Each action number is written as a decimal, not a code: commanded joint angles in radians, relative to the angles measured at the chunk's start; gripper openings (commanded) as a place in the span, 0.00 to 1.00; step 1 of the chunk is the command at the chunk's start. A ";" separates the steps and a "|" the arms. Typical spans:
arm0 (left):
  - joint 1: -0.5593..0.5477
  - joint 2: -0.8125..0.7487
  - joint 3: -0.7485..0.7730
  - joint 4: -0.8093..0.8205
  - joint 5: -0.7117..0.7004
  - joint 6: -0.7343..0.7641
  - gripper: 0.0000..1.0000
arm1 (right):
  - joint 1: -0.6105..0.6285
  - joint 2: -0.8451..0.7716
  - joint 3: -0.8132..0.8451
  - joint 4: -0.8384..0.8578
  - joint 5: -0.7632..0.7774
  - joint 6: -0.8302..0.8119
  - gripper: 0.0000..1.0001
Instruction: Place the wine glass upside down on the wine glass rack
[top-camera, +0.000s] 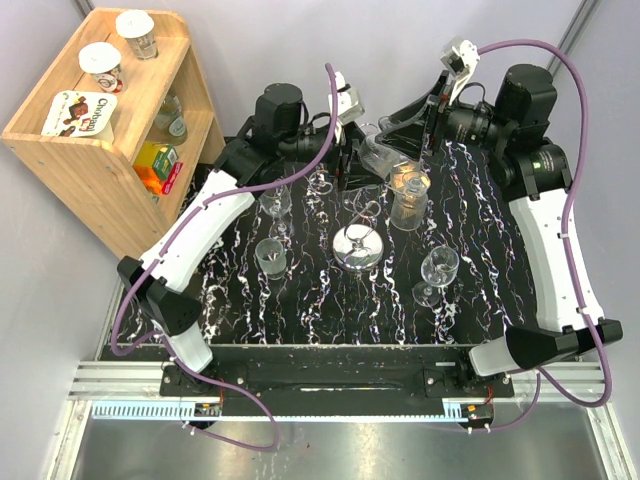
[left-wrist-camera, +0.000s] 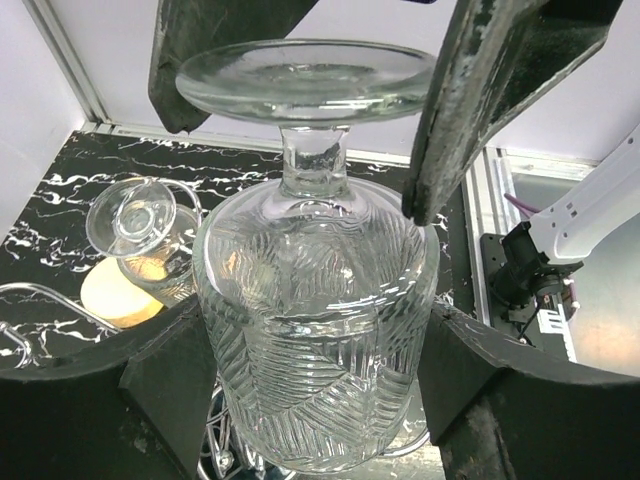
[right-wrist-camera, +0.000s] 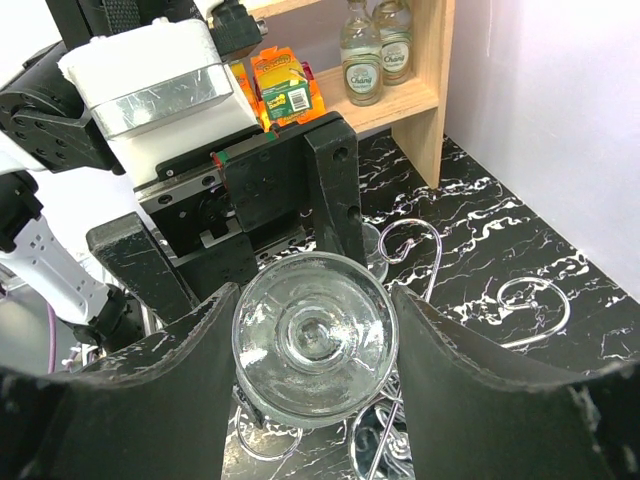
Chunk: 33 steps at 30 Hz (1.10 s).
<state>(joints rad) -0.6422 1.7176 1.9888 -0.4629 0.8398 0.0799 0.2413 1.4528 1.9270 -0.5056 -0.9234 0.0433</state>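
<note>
Both my arms meet over the far middle of the bench (top-camera: 300, 310), and the wine glass (top-camera: 378, 157) hangs in the air between them. My left pincer (left-wrist-camera: 315, 375) is partly closed round the ribbed bowl, with a pad (left-wrist-camera: 165, 385) pressed on each flank and the rim toward the bench. My right pincer (right-wrist-camera: 315, 320) is closed about as far, its fingers (left-wrist-camera: 470, 110) set against opposite edges of the foot. So both have hold of the one glass: left on the bowl, right on the foot.

Here is what matters: the glass's long axis runs mostly up and down, with the foot on top. As far as I can judge, it is standing more than lying. The wine glass rack (top-camera: 358, 250) stands just near of the glass and lower, its round base shining mid-bench and its curled arms reaching up beneath the glass. My left arm is the nearer to those curls, I reckon. To hang the glass, I judge the tilt must be straightened before the stem slides into a curl.

Only the top view gives me the whole base, and shows the glass sitting to its far side. My left wrist view shows bowl, stem and foot in profile, with both grips at once. My right wrist view catches the foot end-on with curls beyond it, but hides the bowl and the left pads.
</note>
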 joint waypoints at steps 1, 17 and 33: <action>-0.004 -0.055 -0.018 0.115 0.008 -0.069 0.00 | 0.009 -0.080 0.000 0.033 0.015 -0.034 0.51; 0.047 -0.159 -0.128 0.234 -0.019 -0.152 0.00 | 0.009 -0.134 0.013 -0.085 0.210 -0.144 0.99; 0.061 -0.467 -0.458 0.297 0.064 -0.189 0.00 | 0.010 -0.032 0.041 -0.140 0.273 -0.201 0.98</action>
<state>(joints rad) -0.5800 1.3243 1.6112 -0.3080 0.8482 -0.0620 0.2428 1.3876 1.9545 -0.6220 -0.6373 -0.1020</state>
